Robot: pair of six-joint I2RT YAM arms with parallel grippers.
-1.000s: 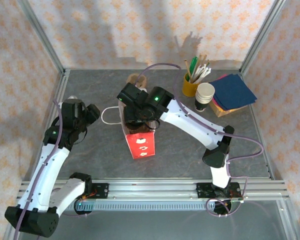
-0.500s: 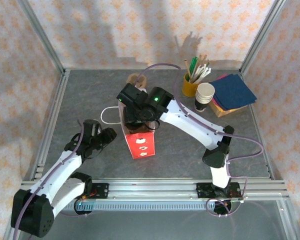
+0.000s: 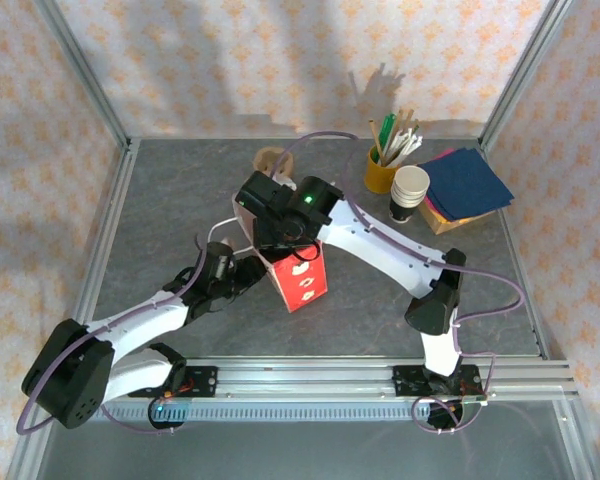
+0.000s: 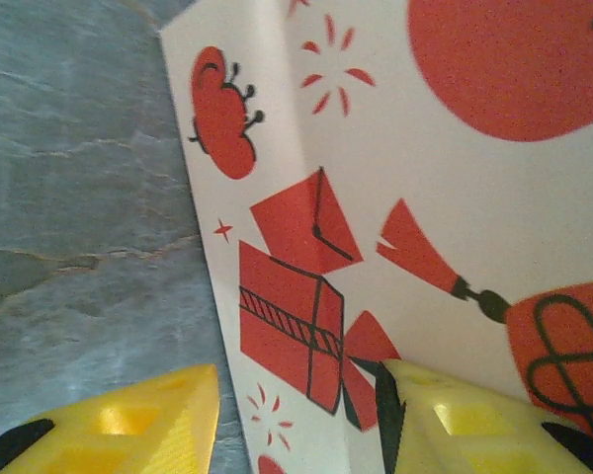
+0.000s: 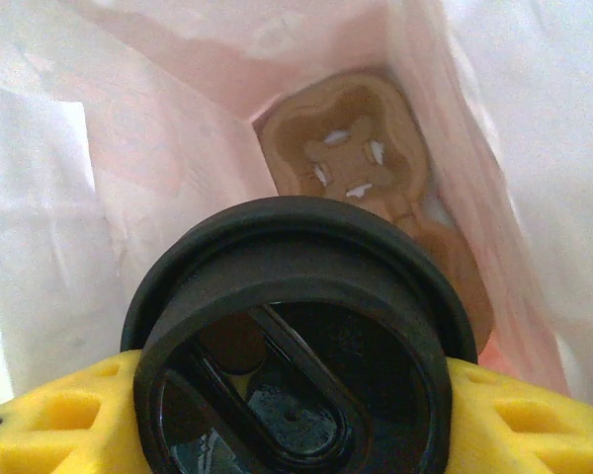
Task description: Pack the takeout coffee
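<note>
The takeout coffee (image 5: 296, 326), seen from above as a round black lid, hangs inside the mouth of a white paper bag with red prints (image 3: 305, 285). My right gripper (image 5: 296, 405) is shut on it, one yellow finger (image 5: 49, 415) on each side of the lid. From above, that right gripper (image 3: 278, 215) sits over the bag's top. A brown cardboard piece (image 5: 361, 158) lies at the bag's bottom. My left gripper (image 4: 296, 415) is part shut against the bag's side (image 4: 455, 197), its fingers astride a folded edge. In the top view the left gripper (image 3: 245, 272) is at the bag's left.
A yellow cup of stirrers (image 3: 382, 172), a stack of paper cups (image 3: 410, 192) and blue napkins (image 3: 467, 182) stand at the back right. A brown round thing (image 3: 270, 158) lies behind the bag. The grey table (image 4: 79, 197) shows left of the bag.
My left arm swung in from the far left to the bag's side and its jaws narrowed. The bag turned, its lower end shifting right. The right gripper kept its hold.
</note>
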